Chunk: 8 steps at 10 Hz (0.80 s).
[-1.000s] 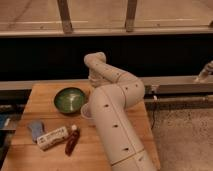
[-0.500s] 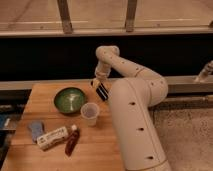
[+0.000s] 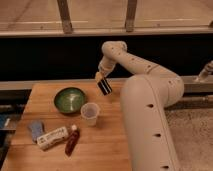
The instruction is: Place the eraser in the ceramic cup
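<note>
One eraser (image 3: 105, 87), held aloft; gripper (image 3: 101, 80) clamped on it.
Black block w/ pale stripes, long axis tilted, upper-left to lower-right. Hangs over table (image 3: 45, 95) rear, beyond ceramic cup (image 3: 90, 113), right of green bowl (image 3: 69, 99). White box (image 3: 52, 137): label text unreadable. Vs prev. frame: arm raised higher; cup, bowl unmoved.
</note>
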Each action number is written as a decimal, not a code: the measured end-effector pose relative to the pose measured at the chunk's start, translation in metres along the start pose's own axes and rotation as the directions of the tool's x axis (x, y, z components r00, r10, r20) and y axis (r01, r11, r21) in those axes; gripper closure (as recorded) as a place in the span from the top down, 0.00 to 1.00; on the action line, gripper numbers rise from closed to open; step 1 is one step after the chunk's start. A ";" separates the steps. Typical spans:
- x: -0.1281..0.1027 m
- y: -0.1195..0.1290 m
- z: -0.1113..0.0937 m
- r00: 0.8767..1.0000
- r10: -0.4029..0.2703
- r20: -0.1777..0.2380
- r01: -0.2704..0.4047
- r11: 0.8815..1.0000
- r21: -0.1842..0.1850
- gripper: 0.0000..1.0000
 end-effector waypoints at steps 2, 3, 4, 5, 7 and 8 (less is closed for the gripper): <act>-0.008 0.000 -0.022 0.999 -0.009 0.033 0.008 0.999 0.034 0.00; -0.013 0.001 -0.033 0.999 -0.016 0.050 0.014 0.999 0.053 0.00; -0.015 0.001 -0.042 0.998 -0.022 0.061 0.018 0.997 0.069 0.00; -0.016 0.001 -0.048 0.997 -0.028 0.069 0.022 0.996 0.084 0.00; -0.019 0.006 -0.062 0.996 -0.042 0.085 0.032 0.993 0.117 0.00; -0.020 0.010 -0.070 0.995 -0.048 0.092 0.035 0.990 0.133 0.00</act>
